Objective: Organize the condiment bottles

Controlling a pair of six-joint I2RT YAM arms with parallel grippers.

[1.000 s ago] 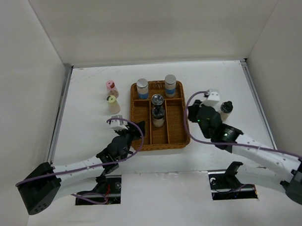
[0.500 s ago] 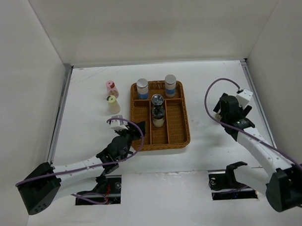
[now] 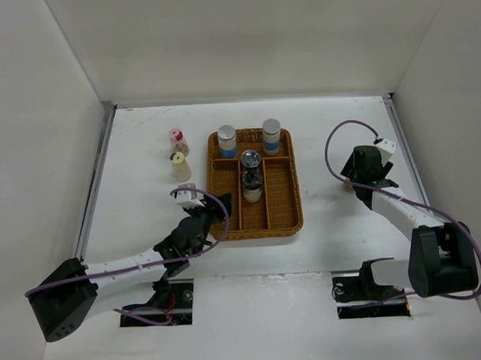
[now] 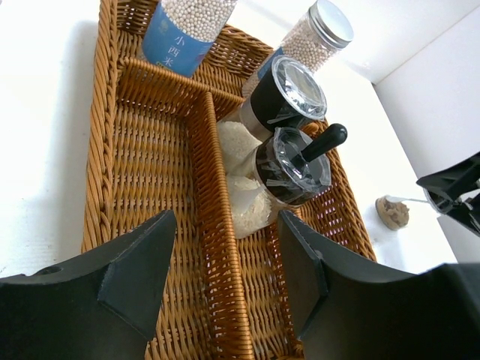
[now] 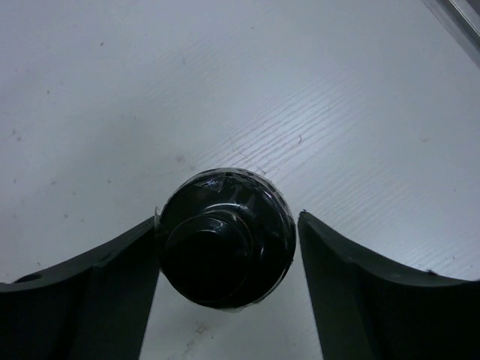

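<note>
the black-capped bottle (image 5: pixel 225 251) is seen on the table (image 5: pixel 225 75), right of the wicker tray (image 3: pixel 295 217), between the spread fingers (image 5: pixel 90 300) of the right gripper (image 5: pixel 227 225). they should be lowered further, then closed evenly on it.

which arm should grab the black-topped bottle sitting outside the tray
Right. The right gripper is open, its fingers straddling the black-topped bottle. The left gripper hangs open at the wicker tray's near left corner, across the tray from that bottle.

White arm links (image 3: pixel 121 269), black joints, looping purple cables (image 3: pixel 327 152), matte black pincer fingers (image 4: pixel 139 266)
</note>
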